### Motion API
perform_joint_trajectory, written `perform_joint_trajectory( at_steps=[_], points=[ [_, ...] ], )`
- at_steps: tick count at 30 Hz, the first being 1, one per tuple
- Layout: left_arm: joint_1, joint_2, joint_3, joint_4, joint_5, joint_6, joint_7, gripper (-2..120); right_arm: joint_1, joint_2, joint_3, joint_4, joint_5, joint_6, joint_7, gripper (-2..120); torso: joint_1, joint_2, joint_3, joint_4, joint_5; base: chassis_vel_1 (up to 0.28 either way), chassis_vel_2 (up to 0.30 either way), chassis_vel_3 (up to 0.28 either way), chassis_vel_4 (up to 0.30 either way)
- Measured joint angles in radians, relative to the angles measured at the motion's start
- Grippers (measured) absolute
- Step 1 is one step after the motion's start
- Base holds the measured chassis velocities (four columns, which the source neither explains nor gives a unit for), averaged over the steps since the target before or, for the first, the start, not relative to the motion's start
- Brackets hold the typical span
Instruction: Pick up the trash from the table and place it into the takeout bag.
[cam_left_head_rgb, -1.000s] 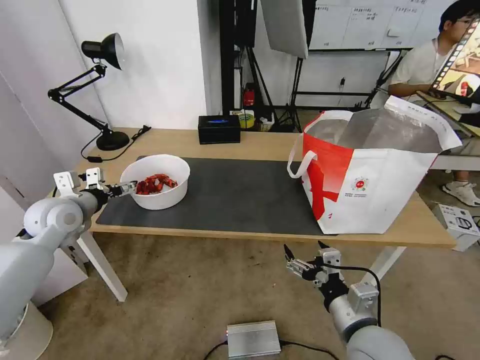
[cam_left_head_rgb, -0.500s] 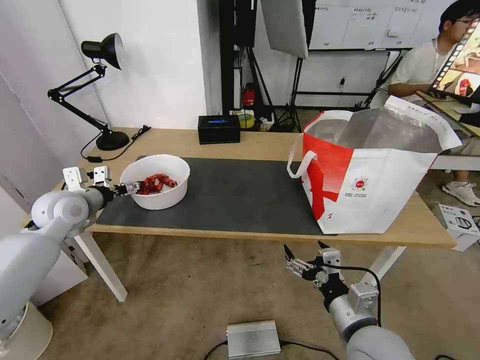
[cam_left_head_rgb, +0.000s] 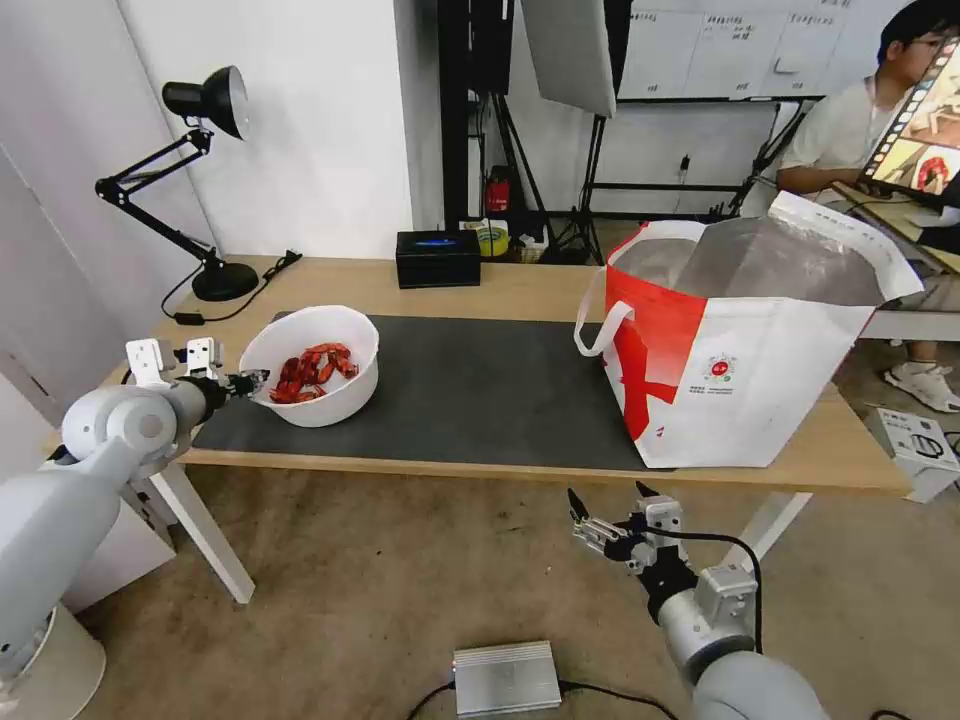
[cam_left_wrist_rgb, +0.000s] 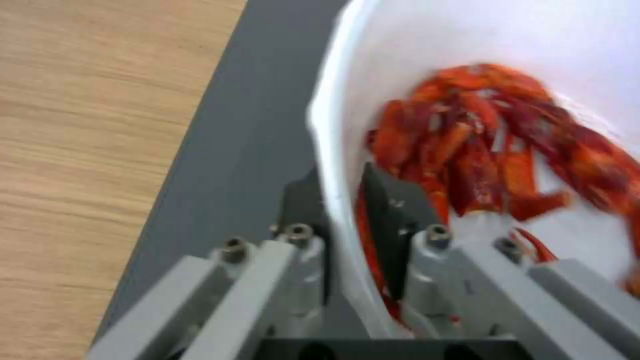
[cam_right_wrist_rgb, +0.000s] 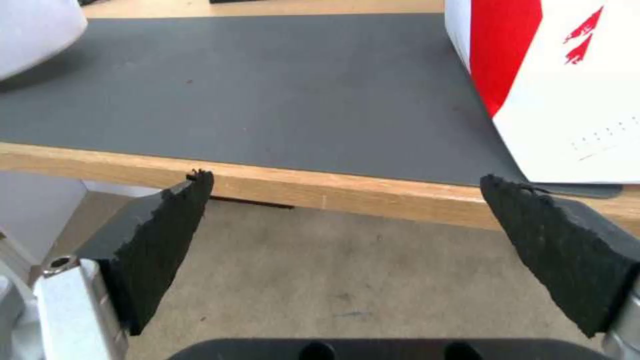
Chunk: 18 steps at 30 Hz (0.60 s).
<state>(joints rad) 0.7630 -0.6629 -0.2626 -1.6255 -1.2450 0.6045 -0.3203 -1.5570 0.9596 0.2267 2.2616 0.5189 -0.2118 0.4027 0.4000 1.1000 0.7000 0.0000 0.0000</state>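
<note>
One white bowl of red shellfish scraps (cam_left_head_rgb: 312, 365) sits tilted at the left end of the dark grey mat (cam_left_head_rgb: 470, 390) on the light-wood surface (cam_left_head_rgb: 520, 290). The left pincer (cam_left_head_rgb: 248, 381) is clamped on the bowl's near rim, one finger (cam_left_wrist_rgb: 389, 220) inside against the scraps and the other outside. The white-and-red takeout bag (cam_left_head_rgb: 735, 345) stands open at the right end, well apart. Below the surface's front edge, the right pincer (cam_left_head_rgb: 604, 505) hangs wide apart, holding nothing.
</note>
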Motion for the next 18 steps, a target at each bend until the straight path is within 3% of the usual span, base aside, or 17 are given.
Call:
perform_joint_trajectory(
  at_steps=[4,18],
  points=[
    [0.003,0.001,0.000,-0.009,0.000,-0.001,-0.001,0,0.000,0.000,0.000,0.000,0.000,0.000,0.000,100,0.000,0.000,0.000,-0.0001,0.0001,0.000,0.000,0.000,0.000],
    [0.008,0.006,-0.010,-0.028,-0.001,-0.003,-0.007,0,0.000,0.000,0.000,0.000,0.000,0.000,0.000,100,0.000,0.000,0.000,0.0001,0.0000,0.000,0.000,0.000,0.000]
  ],
)
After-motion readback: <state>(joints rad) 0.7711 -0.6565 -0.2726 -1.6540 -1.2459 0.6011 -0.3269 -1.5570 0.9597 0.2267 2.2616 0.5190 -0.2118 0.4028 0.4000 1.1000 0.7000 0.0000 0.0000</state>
